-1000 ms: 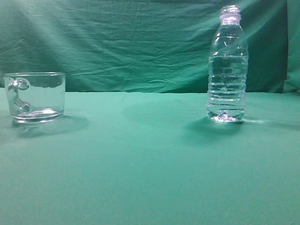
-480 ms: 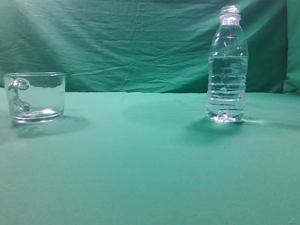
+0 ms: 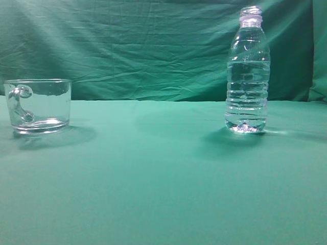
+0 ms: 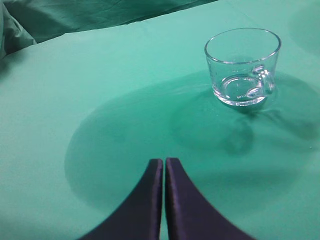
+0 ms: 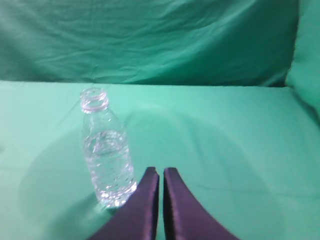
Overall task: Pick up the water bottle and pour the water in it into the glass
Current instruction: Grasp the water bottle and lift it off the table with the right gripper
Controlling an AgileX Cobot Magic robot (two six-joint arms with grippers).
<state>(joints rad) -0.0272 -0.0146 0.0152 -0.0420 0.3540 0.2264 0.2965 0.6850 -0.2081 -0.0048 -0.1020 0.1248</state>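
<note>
The water bottle stands upright and uncapped on the right of the green table, with the water filling most of its body. It also shows in the right wrist view, left of and beyond my right gripper, which is shut and empty. The glass, a short clear mug with a looped handle, stands empty at the far left. In the left wrist view the glass is ahead and to the right of my left gripper, which is shut and empty. Neither gripper shows in the exterior view.
A green cloth covers the table and hangs as a wrinkled backdrop behind it. Folded cloth rises at the right edge.
</note>
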